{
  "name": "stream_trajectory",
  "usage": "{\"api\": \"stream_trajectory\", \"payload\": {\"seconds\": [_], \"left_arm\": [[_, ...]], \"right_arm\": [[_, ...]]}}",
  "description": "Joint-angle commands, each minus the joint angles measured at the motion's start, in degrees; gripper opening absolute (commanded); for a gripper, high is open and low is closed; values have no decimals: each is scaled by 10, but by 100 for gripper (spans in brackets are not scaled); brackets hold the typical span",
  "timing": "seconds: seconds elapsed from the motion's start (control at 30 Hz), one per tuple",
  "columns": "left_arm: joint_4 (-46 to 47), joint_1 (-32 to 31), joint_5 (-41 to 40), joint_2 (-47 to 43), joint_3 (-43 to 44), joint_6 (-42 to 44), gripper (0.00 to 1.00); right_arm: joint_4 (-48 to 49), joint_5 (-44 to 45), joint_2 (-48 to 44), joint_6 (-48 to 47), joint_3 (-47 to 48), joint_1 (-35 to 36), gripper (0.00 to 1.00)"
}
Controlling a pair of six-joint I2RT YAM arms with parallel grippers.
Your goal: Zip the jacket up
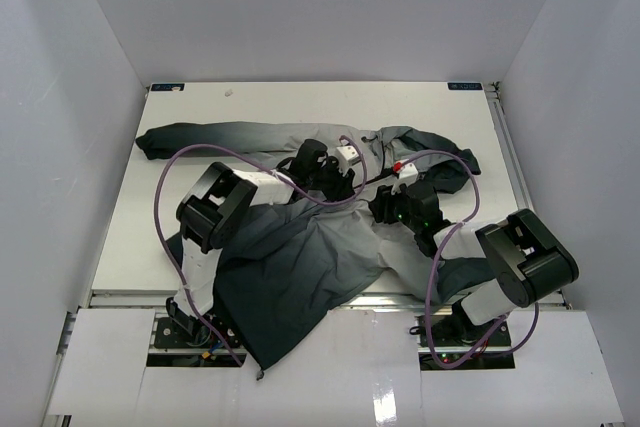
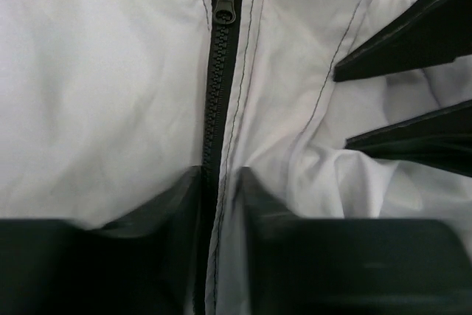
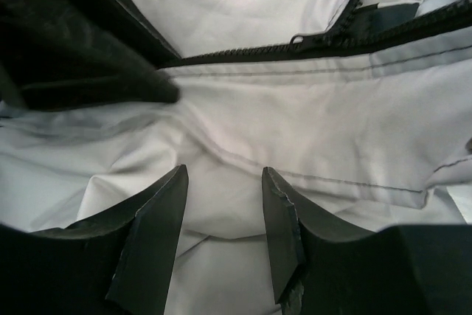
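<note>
The jacket (image 1: 300,247) lies spread over the table, light grey in the middle and dark at its lower edge. In the left wrist view its black zipper (image 2: 214,101) runs straight up to the slider (image 2: 225,1). My left gripper (image 2: 220,182) has its jaws close together astride the closed zipper, pinching that seam. My right gripper (image 3: 223,178) stands open just beside it, tips resting on a soft fold of grey fabric. The slider (image 3: 332,35) shows at the top of the right wrist view, with open teeth beyond it. From above, both grippers meet at the jacket's middle (image 1: 345,185), (image 1: 385,207).
White walls enclose the table (image 1: 290,102) on three sides. The jacket's sleeves reach toward the far left (image 1: 170,139) and far right (image 1: 440,152). Purple cables (image 1: 170,182) loop off both arms. The right gripper's fingers (image 2: 398,42) show close to the left gripper.
</note>
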Motion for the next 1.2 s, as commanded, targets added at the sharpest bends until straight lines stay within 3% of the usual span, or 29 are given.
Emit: {"api": "stream_trajectory", "payload": {"seconds": [0.0,0.1,0.4,0.6,0.73,0.97,1.17], "left_arm": [[-17,-7,-30,23,13,8,6],[18,-8,-53,2,-16,-1,0],[317,-33,-190,-143,-234,-11,0],[394,-71,-263,-172,-289,23,0],[416,-81,-274,-193,-315,29,0],[435,-82,-279,-199,-333,33,0],[442,-83,-279,-195,-337,33,0]], "right_arm": [[23,-14,-9,-3,-7,2,51],[21,-12,-17,-2,-4,2,51],[-62,78,-118,33,55,3,53],[-140,80,-117,-1,151,2,58],[-170,30,-103,-51,189,0,63],[-281,-86,-26,-70,294,-22,62],[-305,-54,-10,-97,310,-6,62]]}}
